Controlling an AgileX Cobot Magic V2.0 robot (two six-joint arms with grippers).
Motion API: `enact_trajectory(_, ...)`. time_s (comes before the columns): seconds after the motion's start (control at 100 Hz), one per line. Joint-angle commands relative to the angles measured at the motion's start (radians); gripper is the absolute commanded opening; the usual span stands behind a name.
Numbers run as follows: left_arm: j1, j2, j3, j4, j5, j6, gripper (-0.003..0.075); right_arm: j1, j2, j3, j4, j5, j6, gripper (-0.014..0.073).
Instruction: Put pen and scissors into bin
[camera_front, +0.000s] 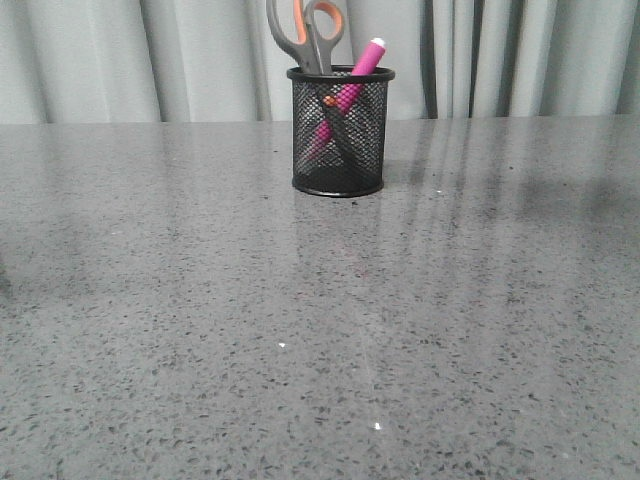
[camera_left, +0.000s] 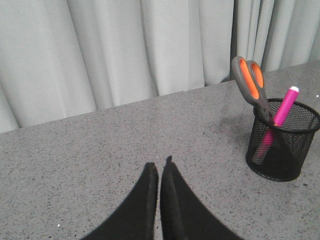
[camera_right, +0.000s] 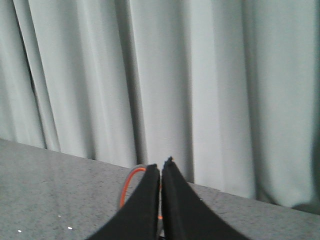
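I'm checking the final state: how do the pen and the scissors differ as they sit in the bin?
The pen is bright pink and slim; the scissors are dark grey with orange-lined loops. The pen leans to the right, while the scissors' handles rise higher on the left. Both stand inside the bin, sticking out above its rim.

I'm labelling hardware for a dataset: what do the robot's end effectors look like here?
Only the wrist views show them. The left end effector and the right end effector each have two matte black fingers, broad at the base and curving to narrow pointed tips. No cables, markings or arm links show.
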Motion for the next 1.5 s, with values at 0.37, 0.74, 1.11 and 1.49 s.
enact_trajectory(0.37, 0.003, -0.264, 0.181, -0.024, -0.165, -0.003, -0.002, -0.165, -0.559, 0.293, 0.0, 0.21, -0.165, -0.0069)
enact_trajectory(0.74, 0.003, -0.691, 0.458, -0.185, -0.234, -0.003, -0.0019, -0.223, -1.099, 0.639, 0.023, 0.296, -0.165, -0.0069)
enact_trajectory(1.11, 0.003, -0.834, 0.525, -0.211, -0.24, -0.003, -0.0019, -0.223, -1.269, 0.653, 0.064, 0.507, -0.163, -0.0069)
enact_trajectory(1.49, 0.003, -0.834, 0.525, -0.211, -0.224, -0.003, -0.0019, -0.223, -1.269, 0.653, 0.064, 0.507, -0.163, -0.0069)
